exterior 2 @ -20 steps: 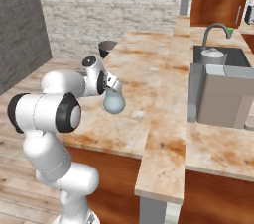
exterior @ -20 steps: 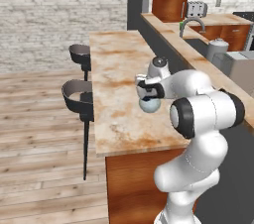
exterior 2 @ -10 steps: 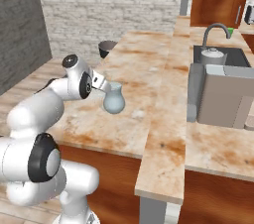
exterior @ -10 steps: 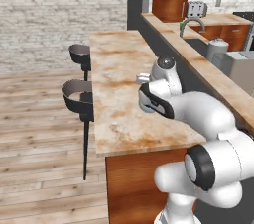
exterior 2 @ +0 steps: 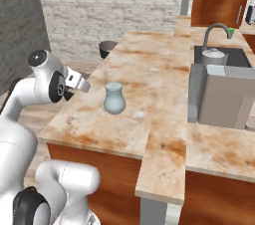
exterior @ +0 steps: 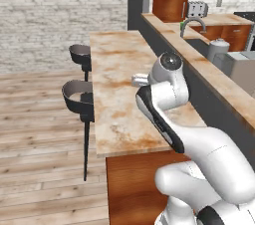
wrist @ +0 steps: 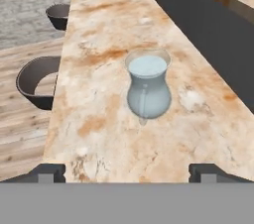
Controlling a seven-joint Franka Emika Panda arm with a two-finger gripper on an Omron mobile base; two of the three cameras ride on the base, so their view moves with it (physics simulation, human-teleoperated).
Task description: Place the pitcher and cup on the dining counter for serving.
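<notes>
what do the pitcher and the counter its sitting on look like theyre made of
The pitcher looks like translucent pale-blue glass, smooth and glossy: the counter's tones show faintly through its belly. The dining counter looks like polished beige stone with rust-coloured veins, probably marble or a stone-look laminate; its base looks like reddish wood.

Pitcher [wrist: 148, 88] released, fingers [wrist: 48, 173] withdrawn.

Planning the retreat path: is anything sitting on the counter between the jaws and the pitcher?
No. In the hand view, only bare dining counter lies between the open gripper and the upright pitcher.
</notes>
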